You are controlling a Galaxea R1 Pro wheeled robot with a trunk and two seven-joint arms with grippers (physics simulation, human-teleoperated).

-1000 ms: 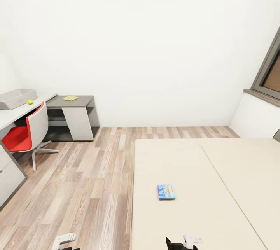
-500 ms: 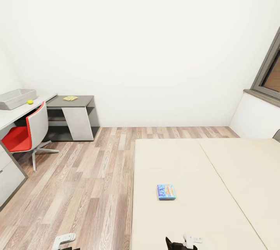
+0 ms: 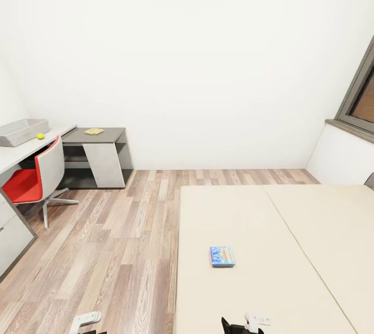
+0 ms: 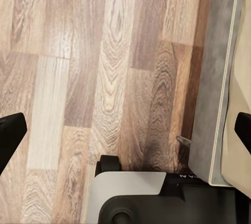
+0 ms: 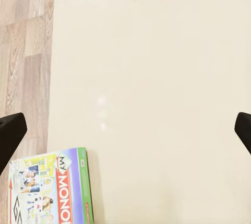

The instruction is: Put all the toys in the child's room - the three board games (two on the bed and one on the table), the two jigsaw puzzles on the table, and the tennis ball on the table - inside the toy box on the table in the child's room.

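white-walled kid's room, robot parked at the bed corner

plain white walls, a wood-plank floor (image 3: 119,240) and a dark-framed window (image 3: 361,97) off to the right. both arms sit low at the bottom edge of the head view. the left gripper (image 4: 125,130) hangs over the floor right beside the bed's grey frame, fingers spread wide with nothing between them. the right gripper (image 5: 125,127) hovers over the mattress, also wide open and empty.

the bed (image 3: 270,251) is a big beige mattress with a seam running across it. the small blue board game (image 3: 222,256) lies flat on it, near the floor-side edge. in the right wrist view, the larger green-edged board game (image 5: 49,190) also lies flat on the mattress, close to the edge, well apart from the blue one.

over on the left, the pale tabletop (image 3: 31,149) carries the toy box (image 3: 23,131), a shallow grey tray; can't tell what's inside from here. the tennis ball (image 3: 40,136) sits on the tabletop just beside the tray. a jigsaw puzzle (image 3: 94,131) lies flat on the lower dark cabinet (image 3: 101,160). a red and white chair (image 3: 36,178) is pulled up at the desk.
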